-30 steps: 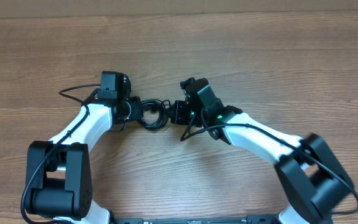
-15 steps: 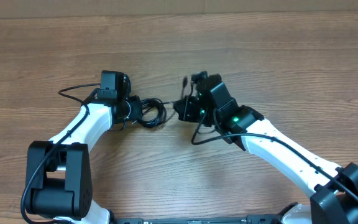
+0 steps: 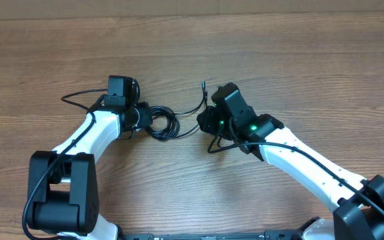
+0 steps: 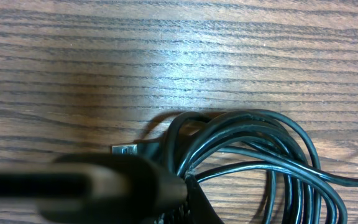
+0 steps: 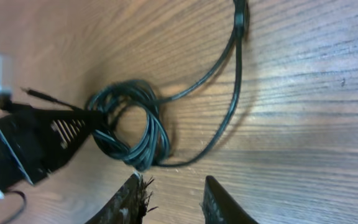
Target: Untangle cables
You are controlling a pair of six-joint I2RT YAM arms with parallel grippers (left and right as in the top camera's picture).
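One coil of cables (image 3: pixel 162 124) lies on the table (image 3: pixel 279 60) between the two arms. The left gripper (image 3: pixel 144 117) is clamped tight on the coil's left edge, with a silver plug (image 4: pixel 124 149) just beside its finger. A loose strand (image 5: pixel 237 37) runs out from the coil to a free end near the right gripper (image 3: pixel 204 122), whose fingers (image 5: pixel 131 198) stand narrowly apart, holding nothing, just right of the coil
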